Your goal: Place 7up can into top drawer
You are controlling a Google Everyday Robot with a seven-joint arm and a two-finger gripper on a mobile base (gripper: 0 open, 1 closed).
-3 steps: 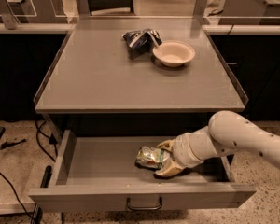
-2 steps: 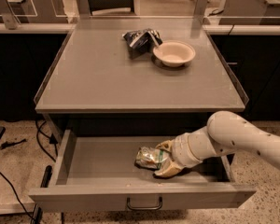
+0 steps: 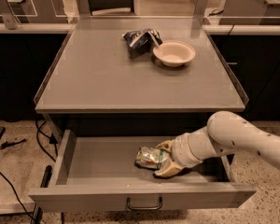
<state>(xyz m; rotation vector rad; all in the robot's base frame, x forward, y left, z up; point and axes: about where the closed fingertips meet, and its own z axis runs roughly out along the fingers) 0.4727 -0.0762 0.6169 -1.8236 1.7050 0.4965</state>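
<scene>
The top drawer [image 3: 98, 160] is pulled open below the grey tabletop, and its dark bar handle [image 3: 144, 204] shows at the centre of the front panel. The 7up can [image 3: 147, 157], silver-white with green markings, lies on its side in the middle of the drawer. My gripper [image 3: 164, 159] reaches in from the right on its white arm [image 3: 238, 139]. Its fingers [image 3: 167, 171] sit around the can's right end, half open. The can looks low, at or just above the drawer floor.
On the tabletop [image 3: 112, 83], a dark wrinkled snack bag [image 3: 140, 38] and a round beige bowl [image 3: 174, 53] sit at the back right. The drawer's side walls and front panel [image 3: 84, 197] enclose the can. Cables [image 3: 18, 143] lie on the floor at the left.
Almost nothing differs. The gripper and the can stay in the same spot inside the drawer.
</scene>
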